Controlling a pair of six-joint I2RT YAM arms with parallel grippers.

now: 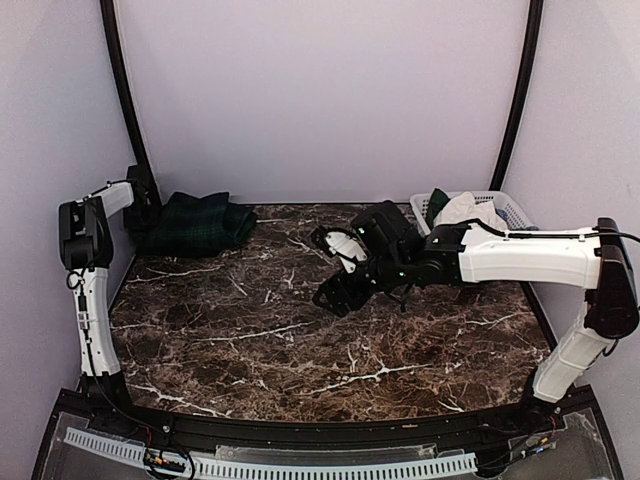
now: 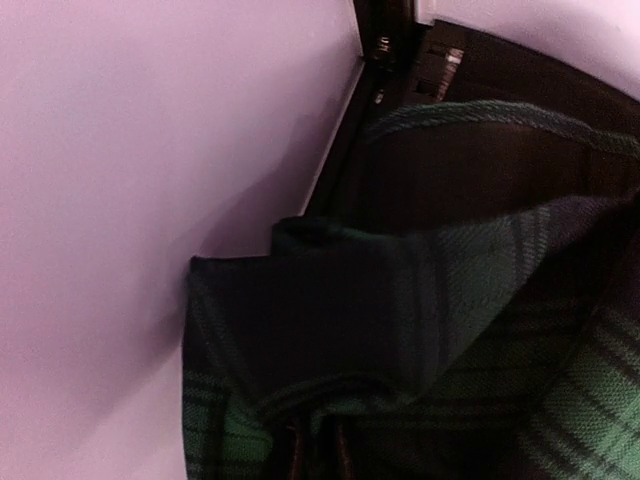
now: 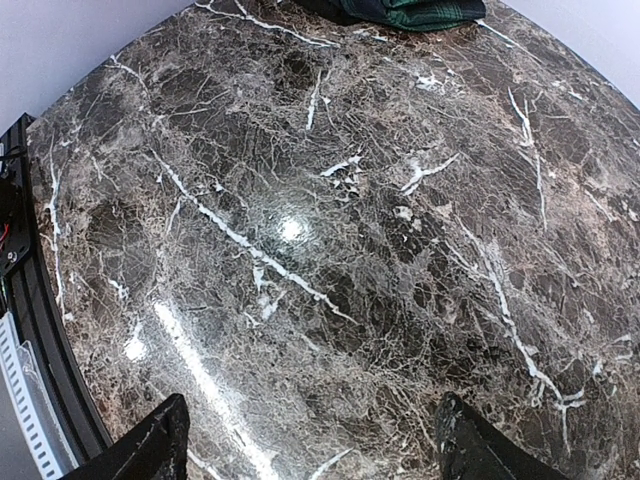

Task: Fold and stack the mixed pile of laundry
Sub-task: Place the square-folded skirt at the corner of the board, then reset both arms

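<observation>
White slotted cable strip (image 1: 300, 465): along the near edge, between the arm bases. Right end effector (image 3: 310, 455): jaws wide, empty, hanging over the middle of the marble bench (image 1: 250, 340). Tartan skirt (image 1: 195, 222): bunched in the far-left corner by the wall. Left end effector (image 1: 143, 205): pinched narrow on a fold of that skirt. White basket (image 1: 512, 208): far right, holding pale and dark green garments (image 1: 470, 212).

Two slim robot arms, white shells joined by black joint housings. The left arm (image 1: 90, 310) carries a thin black cable along its white lower link. The right arm (image 1: 530, 258) has a long white forearm, a black cable on top and a black wrist.
</observation>
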